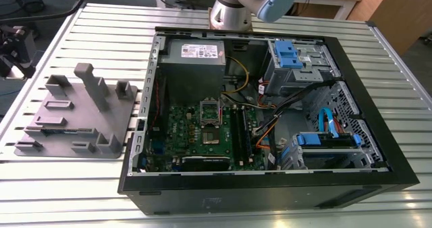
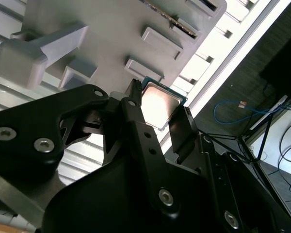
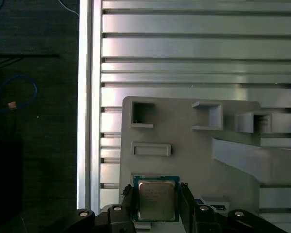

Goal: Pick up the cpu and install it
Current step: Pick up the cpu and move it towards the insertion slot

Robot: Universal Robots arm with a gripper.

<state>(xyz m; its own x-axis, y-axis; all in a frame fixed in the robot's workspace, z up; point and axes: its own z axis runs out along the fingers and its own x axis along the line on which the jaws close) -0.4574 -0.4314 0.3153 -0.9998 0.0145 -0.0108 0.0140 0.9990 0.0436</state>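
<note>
The gripper (image 3: pixel 156 190) has its two dark fingers (image 3: pixel 128 201) closed in on the cpu (image 3: pixel 156 200). One finger lies against each of two opposite edges, and no gap shows on either side. I judge it to be clamped on the chip rather than merely straddling it.

The cpu lies dead centre between the fingertips, flat, with its silvery top turned toward both wrist views and a thin green rim around it. Being square, it has no long axis to line up, so what counts is that the fingers sit square to its sides, and they do.

In the second wrist view the cpu (image 2: pixel 159 103) sits between the gripper (image 2: pixel 160 99) fingertips in the same way. It is already clear of the tray (image 3: pixel 184 155), not resting on it.

It sits over the tray's flat face, close to one edge, just beside a shallow rectangular recess and in line with a square pocket. The upright posts stand farther across the tray (image 2: pixel 111 29).

In the exterior view the tray (image 1: pixel 68 122) lies on the slatted table (image 1: pixel 68 187). Beside the tray, toward the exterior view's right, stands the open case (image 1: pixel 270 180). The socket (image 1: pixel 210 118) is well apart from the tray, on the green board (image 1: pixel 202 142) inside the case. The socket is roughly square, like the cpu.
</note>
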